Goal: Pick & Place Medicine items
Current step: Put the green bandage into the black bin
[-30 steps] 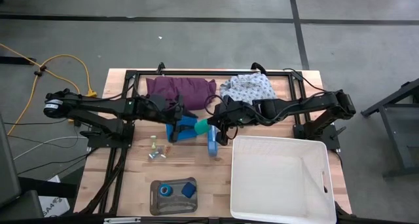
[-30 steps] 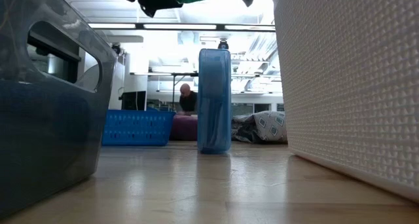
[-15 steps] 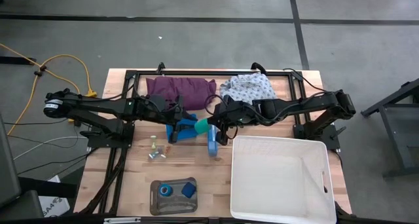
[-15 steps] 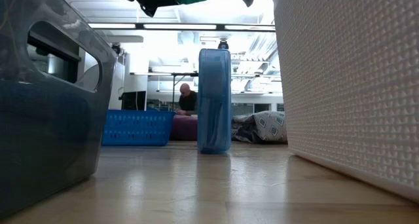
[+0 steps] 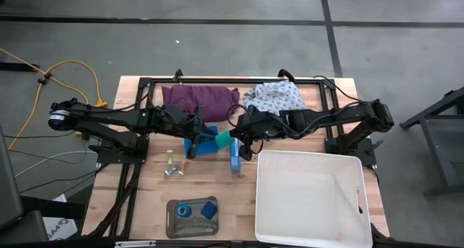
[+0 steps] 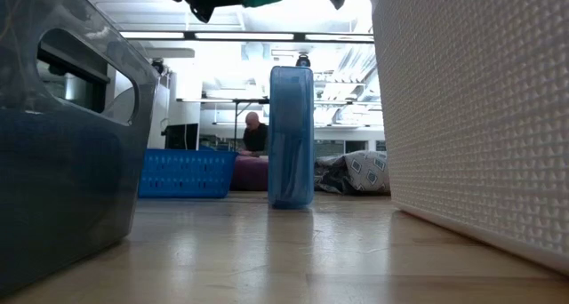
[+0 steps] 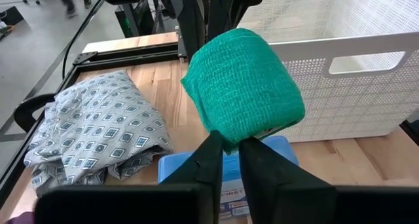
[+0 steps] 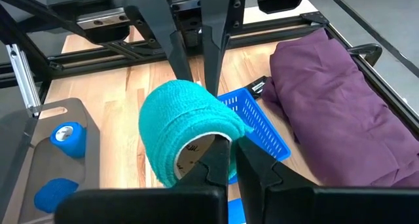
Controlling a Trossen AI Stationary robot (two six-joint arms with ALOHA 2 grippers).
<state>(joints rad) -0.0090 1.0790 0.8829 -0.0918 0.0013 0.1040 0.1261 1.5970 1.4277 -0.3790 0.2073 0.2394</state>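
Clear tray (image 5: 190, 219): I see the blue roll (image 5: 184, 210) and blue block (image 5: 209, 209) inside.
Vials (image 5: 172, 168): loose on the table.
Green roll (image 5: 224, 140): in the air over the blue basket (image 5: 201, 147) — I have the left gripper (image 5: 208, 137) and right gripper (image 5: 237, 139) both pinching it.

You see: green woven-gauze roll (image 7: 243, 86), rough, matt; white perforated plastic bin (image 5: 307, 199); pale wood tabletop (image 5: 152, 197), smooth; purple folded cloth (image 8: 337, 99).
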